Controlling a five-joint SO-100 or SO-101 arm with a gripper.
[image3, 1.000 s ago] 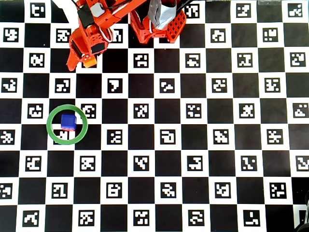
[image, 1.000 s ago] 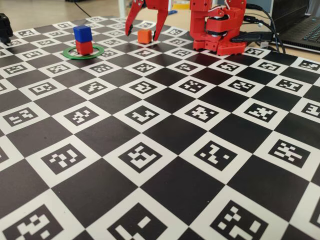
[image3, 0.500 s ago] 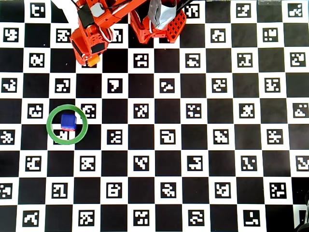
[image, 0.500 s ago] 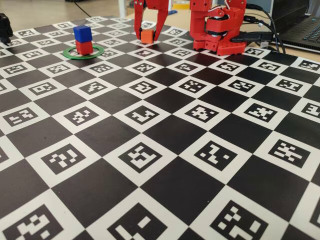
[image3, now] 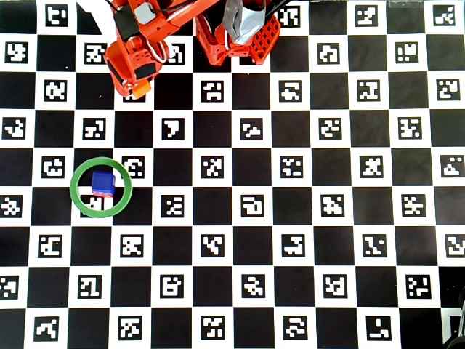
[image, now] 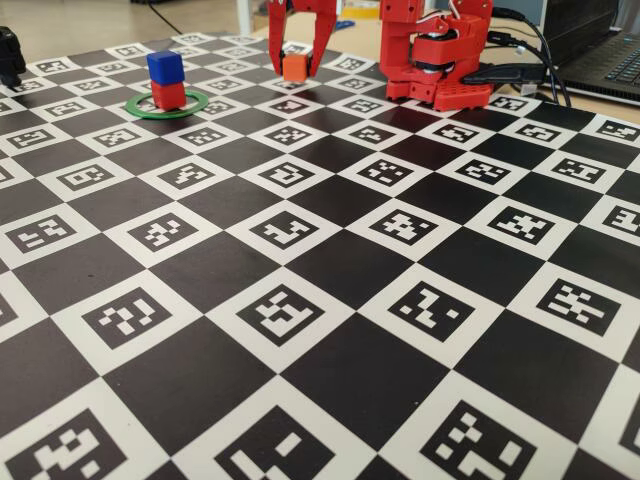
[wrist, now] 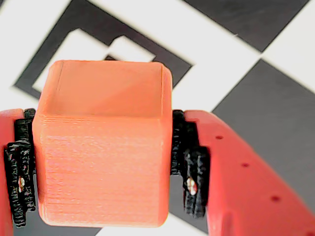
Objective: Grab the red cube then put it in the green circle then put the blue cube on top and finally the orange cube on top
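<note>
Over the checkered mat [image: 330, 330], my gripper [wrist: 103, 162] clamps the orange cube [wrist: 101, 147]; a careless placement could topple the blue cube [image: 164, 66].

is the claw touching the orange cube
Touching. The wrist view shows the claw with its black pads pressed against both sides of the orange cube, no gap visible.

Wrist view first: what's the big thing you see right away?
A bright orange cube fills the wrist view, pinched between the red end effector and its black pads. In the fixed view, a blue cube sits on a red cube inside the green circle, far left.
</note>
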